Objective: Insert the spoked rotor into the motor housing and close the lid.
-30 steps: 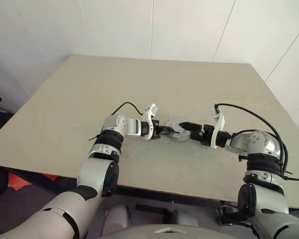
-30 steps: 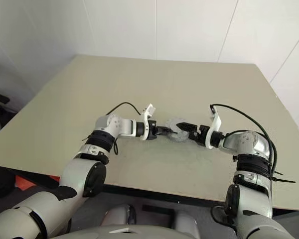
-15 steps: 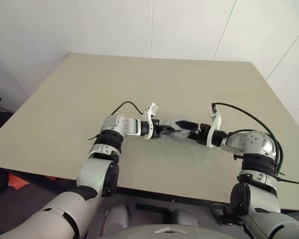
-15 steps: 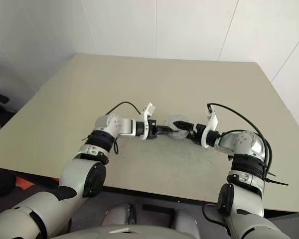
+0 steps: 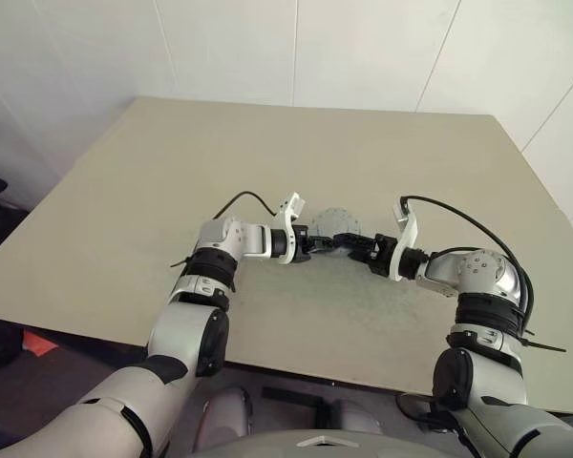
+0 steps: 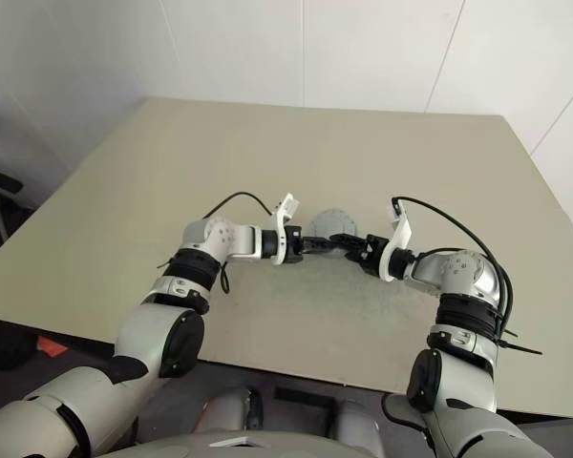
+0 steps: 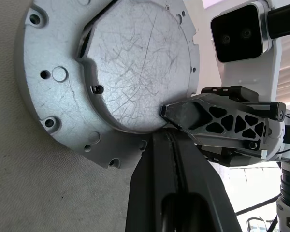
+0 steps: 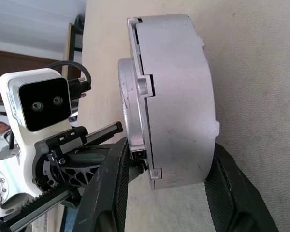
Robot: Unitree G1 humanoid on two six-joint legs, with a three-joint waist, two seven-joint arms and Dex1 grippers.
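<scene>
Straddling motor housing [image 8: 176,96]: right pincer [image 8: 169,193]

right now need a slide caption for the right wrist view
Right gripper straddling the upright motor housing, left gripper at its flange.

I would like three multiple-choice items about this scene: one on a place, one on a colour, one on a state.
1. Where is the motor housing?
A. at the table's far edge
B. between the left tool and the right tool
C. on the floor

2. What colour is the motor housing?
A. silver
B. red
C. blue

3. In what state is the left tool?
A. wide open
B. shut on nothing
C. shut on the motor housing

Key: 1 B, the tools meet it from opposite sides; 2 A, it is bare scratched metal; 3 B, the tool's tips meet with nothing between them.
</scene>
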